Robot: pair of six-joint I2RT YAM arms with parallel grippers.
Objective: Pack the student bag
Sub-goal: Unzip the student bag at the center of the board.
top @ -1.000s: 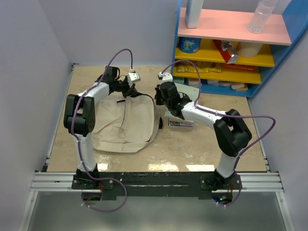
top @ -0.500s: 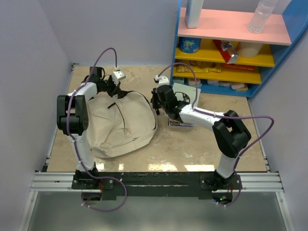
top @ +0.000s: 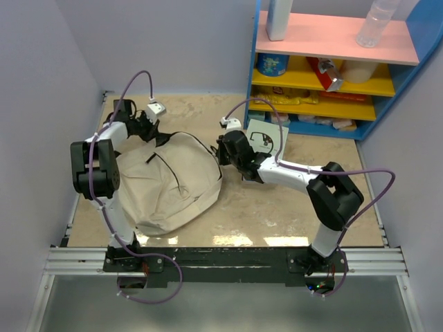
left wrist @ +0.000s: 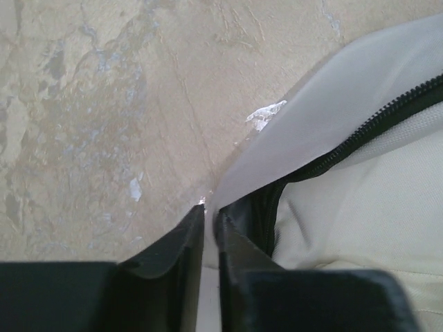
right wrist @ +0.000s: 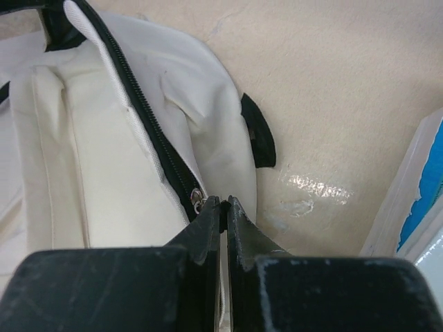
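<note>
The student bag, a large beige backpack with black zipper trim, lies on the left half of the table. My left gripper is at the bag's far left corner. In the left wrist view it is shut on the bag's fabric edge beside the black zipper. My right gripper is at the bag's far right side. In the right wrist view it is shut at the zipper pull on the bag. A flat white book lies behind the right arm.
A blue shelf unit with pink and yellow shelves holding bottles and packets stands at the back right. Grey walls close in the left and far sides. The book's edge shows at the right of the right wrist view.
My left gripper has moved left with the bag's edge. My right gripper has moved a little toward the near side with the zipper. The bag has been pulled to the left and its top spread wider.
</note>
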